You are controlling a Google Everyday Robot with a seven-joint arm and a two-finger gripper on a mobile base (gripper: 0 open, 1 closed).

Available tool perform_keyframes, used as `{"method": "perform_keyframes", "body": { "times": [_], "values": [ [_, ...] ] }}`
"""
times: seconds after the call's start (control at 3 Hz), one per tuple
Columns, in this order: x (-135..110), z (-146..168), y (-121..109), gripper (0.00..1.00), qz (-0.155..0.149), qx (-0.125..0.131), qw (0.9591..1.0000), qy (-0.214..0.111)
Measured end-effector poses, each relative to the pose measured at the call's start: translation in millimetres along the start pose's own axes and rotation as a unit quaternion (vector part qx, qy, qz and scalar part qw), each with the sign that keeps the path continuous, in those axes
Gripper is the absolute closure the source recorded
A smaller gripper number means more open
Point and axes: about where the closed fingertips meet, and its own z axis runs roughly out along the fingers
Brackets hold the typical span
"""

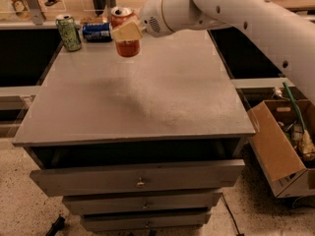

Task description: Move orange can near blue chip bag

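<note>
The orange can is red-orange with a silver top and stands upright in the air above the back left part of the grey table. My gripper comes in from the right on the white arm and is shut on the can, with a tan finger across its front. A blue can lies on its side just left of it at the table's back edge. I see no blue chip bag in view.
A green can stands upright at the back left corner. The table has drawers below its front edge. An open cardboard box with clutter sits on the floor to the right. A shelf with items runs behind the table.
</note>
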Motion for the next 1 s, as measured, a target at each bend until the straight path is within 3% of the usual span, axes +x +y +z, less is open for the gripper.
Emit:
{"method": "perform_keyframes", "body": {
  "times": [1.0],
  "values": [
    [57, -47, 12, 1.0, 0.035, 0.017, 0.9989, 0.027]
  ]
}}
